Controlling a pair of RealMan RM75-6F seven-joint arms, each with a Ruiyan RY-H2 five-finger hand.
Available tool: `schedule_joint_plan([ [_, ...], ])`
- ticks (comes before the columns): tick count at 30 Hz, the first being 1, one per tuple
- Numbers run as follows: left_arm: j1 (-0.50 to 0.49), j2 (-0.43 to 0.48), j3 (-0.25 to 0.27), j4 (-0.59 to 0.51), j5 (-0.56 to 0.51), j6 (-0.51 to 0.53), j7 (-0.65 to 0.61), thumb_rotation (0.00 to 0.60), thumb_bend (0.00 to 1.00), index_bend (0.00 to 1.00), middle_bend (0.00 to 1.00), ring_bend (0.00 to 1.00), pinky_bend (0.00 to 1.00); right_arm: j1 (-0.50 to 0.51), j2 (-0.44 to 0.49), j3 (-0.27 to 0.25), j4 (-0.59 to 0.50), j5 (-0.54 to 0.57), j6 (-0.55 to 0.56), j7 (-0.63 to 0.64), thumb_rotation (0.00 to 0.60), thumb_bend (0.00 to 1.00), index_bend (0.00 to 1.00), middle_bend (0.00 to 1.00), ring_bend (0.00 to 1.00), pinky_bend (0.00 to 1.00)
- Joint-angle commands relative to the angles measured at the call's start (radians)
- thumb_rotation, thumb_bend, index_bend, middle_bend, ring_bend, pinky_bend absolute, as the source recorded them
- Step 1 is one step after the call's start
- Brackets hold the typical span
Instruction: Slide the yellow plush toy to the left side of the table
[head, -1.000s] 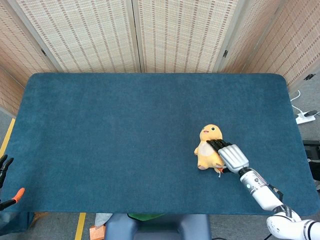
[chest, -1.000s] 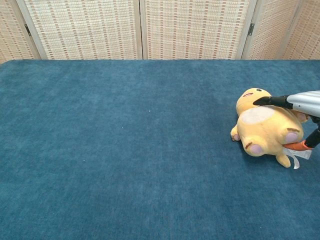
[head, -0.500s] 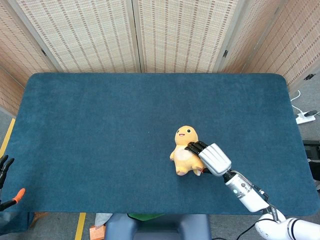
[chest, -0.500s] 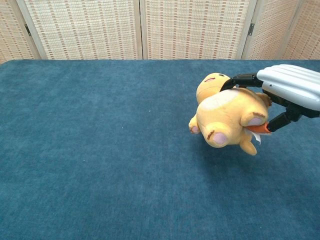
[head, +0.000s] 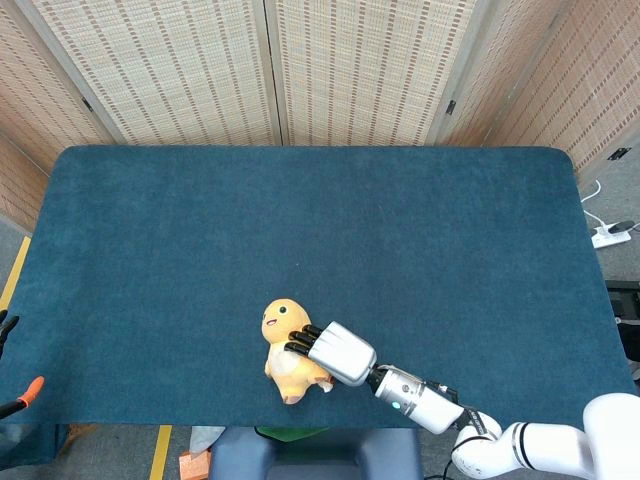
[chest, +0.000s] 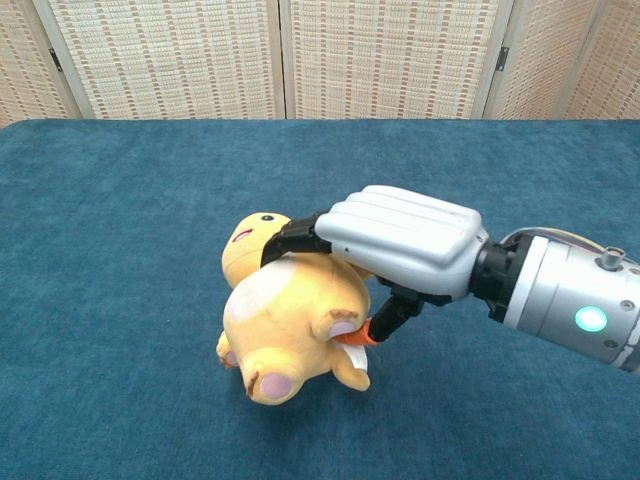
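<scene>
At the far left, over the left edge of the blue table (head: 150, 250), the left hand (head: 10, 385) shows only as dark fingertips and an orange tip; whether it is spread or curled cannot be told.

The yellow plush toy (head: 285, 345) is held above the table near its front edge, a little left of the table's middle and well apart from its left edge. It is a rounded, orange-yellow figure with a smiling face, small dark eyes, a paler belly patch and pink pads under its stubby feet. In the chest view (chest: 285, 320) it is tipped on its back, head away from the camera, feet toward it, with a white tag at its rear.

Just right of the toy, the right hand (head: 325, 352) grips it: dark fingers (chest: 290, 235) over the neck, the orange-tipped thumb (chest: 375, 330) under the body.
</scene>
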Motion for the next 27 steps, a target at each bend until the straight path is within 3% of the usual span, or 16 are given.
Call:
schedule_joint_plan([
  [1, 0.002, 0.001, 0.000, 0.007, 0.000, 0.002, -0.009, 0.600, 0.29, 0.00, 0.00, 0.00, 0.13, -0.009, 0.008, -0.025, -0.046, 0.004, 0.006, -0.070, 0.600, 0.59, 0.61, 0.72, 0.62, 0.86],
  [7, 0.001, 0.000, 0.002, 0.007, 0.008, 0.004, -0.006, 0.600, 0.29, 0.00, 0.00, 0.00, 0.13, -0.026, 0.033, -0.056, -0.072, 0.038, -0.017, -0.158, 0.600, 0.58, 0.61, 0.72, 0.61, 0.86],
  [16, 0.000, 0.003, 0.004, 0.004, 0.015, 0.006, -0.010, 0.600, 0.29, 0.00, 0.00, 0.00, 0.13, -0.021, -0.002, -0.042, -0.048, 0.126, -0.066, -0.291, 0.600, 0.57, 0.61, 0.67, 0.58, 0.81],
  [17, 0.000, 0.004, 0.004, 0.004, 0.015, 0.007, -0.013, 0.600, 0.29, 0.00, 0.00, 0.00, 0.13, -0.021, -0.004, -0.042, -0.047, 0.136, -0.070, -0.303, 0.600, 0.55, 0.60, 0.64, 0.55, 0.78],
  [19, 0.001, 0.004, 0.004, 0.006, 0.017, 0.011, -0.019, 0.600, 0.29, 0.00, 0.00, 0.00, 0.13, -0.024, -0.003, -0.042, -0.054, 0.164, -0.083, -0.318, 0.600, 0.51, 0.46, 0.52, 0.46, 0.65],
  [21, 0.003, 0.005, 0.004, 0.008, 0.018, 0.014, -0.024, 0.600, 0.29, 0.00, 0.00, 0.00, 0.13, -0.028, 0.003, -0.038, -0.070, 0.203, -0.092, -0.330, 0.600, 0.44, 0.15, 0.30, 0.30, 0.47],
  [23, 0.004, 0.004, 0.005, 0.010, 0.019, 0.016, -0.026, 0.600, 0.29, 0.00, 0.00, 0.00, 0.14, -0.032, 0.011, -0.033, -0.091, 0.220, -0.085, -0.326, 0.600, 0.37, 0.00, 0.09, 0.13, 0.35],
  [25, 0.005, 0.004, 0.006, 0.010, 0.020, 0.017, -0.026, 0.600, 0.29, 0.00, 0.00, 0.00, 0.14, -0.036, 0.025, -0.031, -0.106, 0.228, -0.075, -0.312, 0.600, 0.30, 0.00, 0.00, 0.01, 0.23],
  [27, 0.005, 0.003, 0.006, 0.010, 0.020, 0.018, -0.025, 0.600, 0.29, 0.00, 0.00, 0.00, 0.14, -0.038, 0.037, -0.030, -0.124, 0.236, -0.072, -0.292, 0.600, 0.25, 0.00, 0.00, 0.00, 0.16],
])
